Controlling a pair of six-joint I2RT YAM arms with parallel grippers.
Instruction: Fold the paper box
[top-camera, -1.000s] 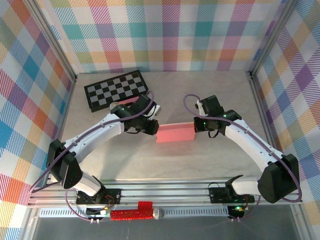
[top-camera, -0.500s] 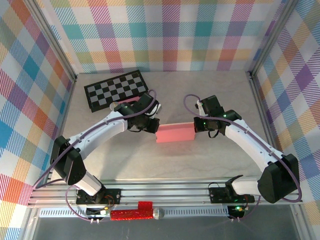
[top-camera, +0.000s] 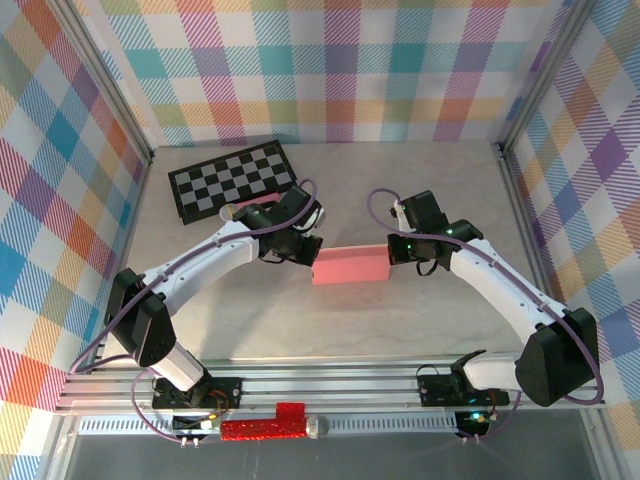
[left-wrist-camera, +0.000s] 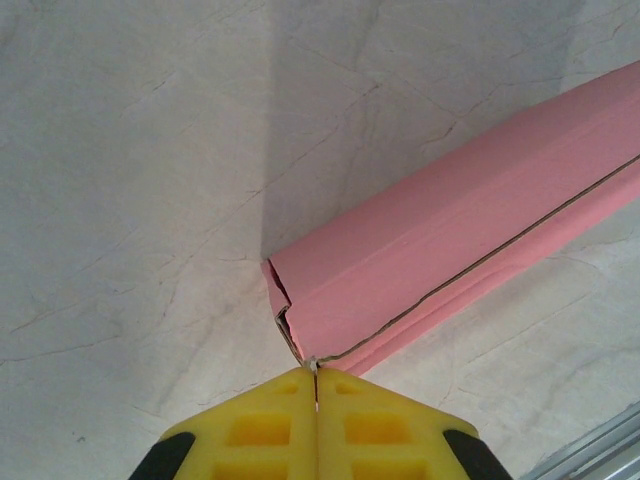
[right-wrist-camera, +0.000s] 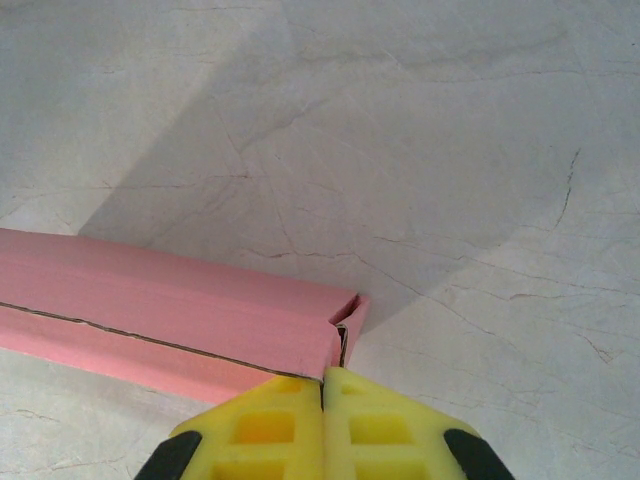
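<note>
Top external: paper box (top-camera: 349, 268) lying crosswise.
Its ends are pinched by closed left claw (top-camera: 308, 255) and right claw (top-camera: 391, 256).

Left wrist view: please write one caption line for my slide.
Left gripper closed on a corner of the folded pink paper box, seen against a pale marbled table.
</note>
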